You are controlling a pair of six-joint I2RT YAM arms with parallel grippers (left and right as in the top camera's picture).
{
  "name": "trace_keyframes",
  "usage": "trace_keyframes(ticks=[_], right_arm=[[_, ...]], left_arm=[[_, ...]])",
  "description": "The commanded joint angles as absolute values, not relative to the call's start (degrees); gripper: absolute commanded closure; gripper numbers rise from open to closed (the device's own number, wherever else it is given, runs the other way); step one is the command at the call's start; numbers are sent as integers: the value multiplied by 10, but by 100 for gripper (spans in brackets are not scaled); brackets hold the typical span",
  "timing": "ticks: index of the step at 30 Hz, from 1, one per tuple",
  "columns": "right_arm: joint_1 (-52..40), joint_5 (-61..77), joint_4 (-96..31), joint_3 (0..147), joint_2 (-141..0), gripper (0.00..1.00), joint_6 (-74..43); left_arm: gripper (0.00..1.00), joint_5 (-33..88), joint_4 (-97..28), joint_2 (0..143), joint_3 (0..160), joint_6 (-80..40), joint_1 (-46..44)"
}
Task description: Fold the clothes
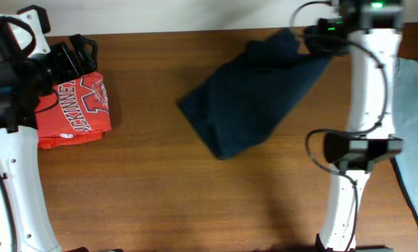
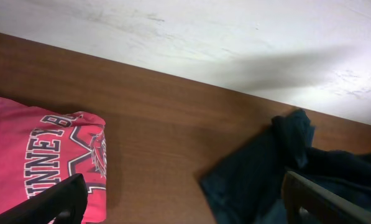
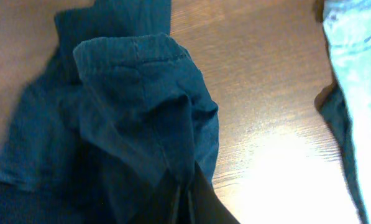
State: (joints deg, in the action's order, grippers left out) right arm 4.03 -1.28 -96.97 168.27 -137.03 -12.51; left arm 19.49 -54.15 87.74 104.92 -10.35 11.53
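Brown wood-grain table (image 1: 159, 203) runs up to a white wall, and a folded red shirt (image 1: 75, 112) with white lettering serves as the marker at one end. Well apart from that red shirt, toward the right arm's side, the navy garment (image 1: 254, 91) lies in a crumpled, slanted heap, its far corner lifted. The right gripper (image 3: 184, 186) is pinched tight on a fold of that corner, hem seam showing just above the fingers. The left gripper (image 2: 185, 208) hangs high over the red shirt with its jaws spread wide, holding nothing. The pinch looks narrow, so a firm pull could let the cloth slip out; equally, the whole heap may drag along rather than spread flat, and it could slide onto the pale T-shirt (image 1: 413, 119) lying farthest from the red shirt. If the left gripper drops straight down, it may snag the red shirt instead. How much fabric sits between the right jaws is hidden, the garment's type cannot be told, and the pale T-shirt is cut off by the frame.
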Motion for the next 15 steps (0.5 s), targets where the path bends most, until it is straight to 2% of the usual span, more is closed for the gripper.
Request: trace_keyframes(ticks=[1, 3, 5, 6, 8, 9, 11, 15], right_arm=[[93, 90, -973, 1682, -1362, 96, -149], [110, 95, -973, 1676, -1362, 96, -149], [122, 95, -973, 1670, -1362, 68, -149], [126, 95, -973, 1670, -1362, 58, -146], [133, 92, -973, 1670, -1362, 42, -140], [137, 90, -973, 1670, -1362, 37, -140], [145, 91, -973, 1670, -1362, 34, -140], [151, 131, -973, 1670, -1359, 33, -109]], left_arm=[[1, 201, -540, 884, 1051, -106, 103], [1, 201, -540, 884, 1051, -106, 100], [1, 201, -540, 884, 1051, -106, 96], [1, 201, -540, 884, 1051, -106, 95], [1, 202, -540, 884, 1051, -101, 91], [1, 201, -541, 884, 1051, -95, 88], [1, 201, -541, 884, 1051, -83, 79], [1, 201, -540, 890, 1051, -58, 48]])
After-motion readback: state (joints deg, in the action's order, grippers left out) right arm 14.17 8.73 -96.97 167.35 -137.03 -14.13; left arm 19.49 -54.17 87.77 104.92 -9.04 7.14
